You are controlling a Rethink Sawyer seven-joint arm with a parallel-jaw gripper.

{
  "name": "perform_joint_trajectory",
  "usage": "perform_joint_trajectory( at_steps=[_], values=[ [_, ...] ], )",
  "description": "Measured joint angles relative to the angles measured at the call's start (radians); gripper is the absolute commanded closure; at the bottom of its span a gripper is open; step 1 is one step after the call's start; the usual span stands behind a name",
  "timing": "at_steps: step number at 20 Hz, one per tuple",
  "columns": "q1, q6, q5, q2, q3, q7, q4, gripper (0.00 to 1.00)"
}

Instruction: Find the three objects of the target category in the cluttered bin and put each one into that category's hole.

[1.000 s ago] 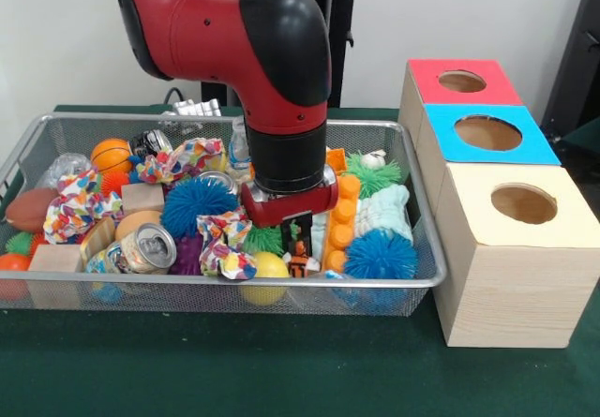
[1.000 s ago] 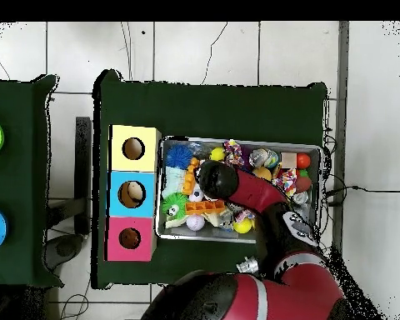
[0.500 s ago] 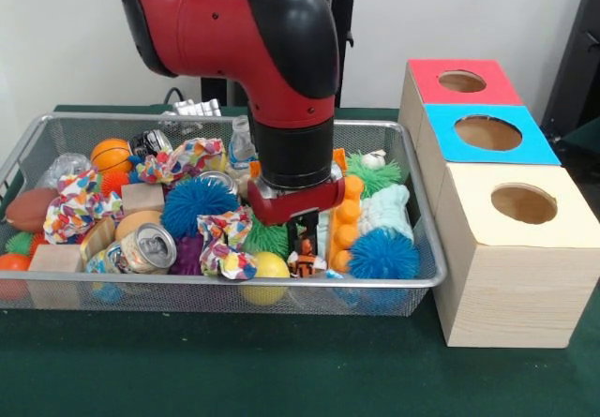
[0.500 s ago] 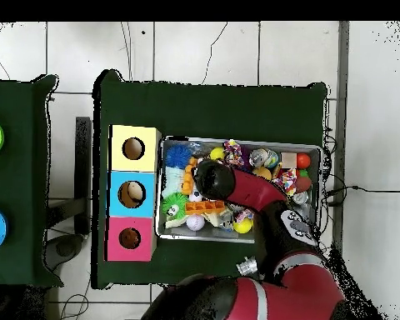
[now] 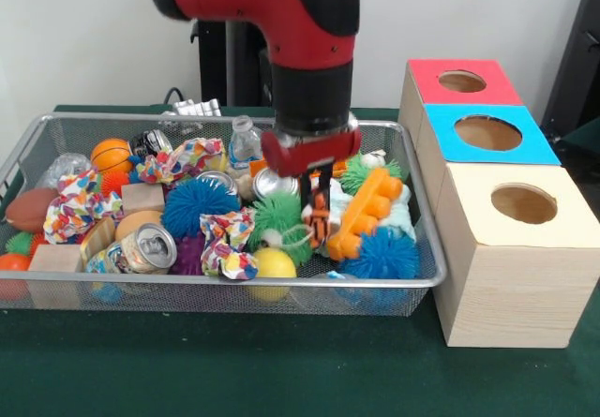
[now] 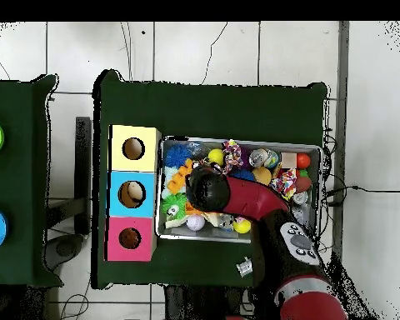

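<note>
1. Front view. The gripper [image 5: 317, 213] is seen clenched on a small orange-and-black toy, with the long orange block [image 5: 367, 213] tilted just beside it, at about 3 o'clock of the fingers. Whether the block is snagged on the toy, or only resting on the toys below, cannot be told.
2. Front view, risk. A drop back into the wire bin [image 5: 427, 248] is judged likely if the toy is only caught at one end. A swing toward the boxes could shake it loose.
3. Front view, risk. The green spiky ball [image 5: 279, 215] at 9 o'clock of the gripper and the blue spiky ball [image 5: 382, 254] at 5 o'clock lie close below; they could be dragged out if snagged.
4. Front view, target. The holes sit at 3 o'clock of the bin: red box [image 5: 461, 81], blue box [image 5: 487, 133], wooden box [image 5: 521, 203]. A long block carried crosswise may be caught on a hole's rim.
5. Overhead view. The gripper is hidden under the arm's black wrist [image 6: 207, 191]; the orange block [image 6: 177, 182] shows at its 10 o'clock, inside the bin.
6. Overhead view, surroundings. The bin and boxes rest on a dark green cloth [image 6: 212, 108] over a white tiled floor [image 6: 195, 50]; cables trail across the tiles.
</note>
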State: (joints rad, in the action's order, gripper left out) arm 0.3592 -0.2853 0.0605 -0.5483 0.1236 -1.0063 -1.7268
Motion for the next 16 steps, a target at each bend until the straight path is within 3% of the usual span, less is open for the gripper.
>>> perform_joint_trajectory(
  at_steps=[7, 16],
  values=[
    [-0.008, 0.0, 0.011, -0.16, 0.022, 0.0, -0.153, 1.0],
    [-0.037, 0.0, 0.015, -0.223, 0.044, 0.0, -0.241, 1.0]
  ],
)
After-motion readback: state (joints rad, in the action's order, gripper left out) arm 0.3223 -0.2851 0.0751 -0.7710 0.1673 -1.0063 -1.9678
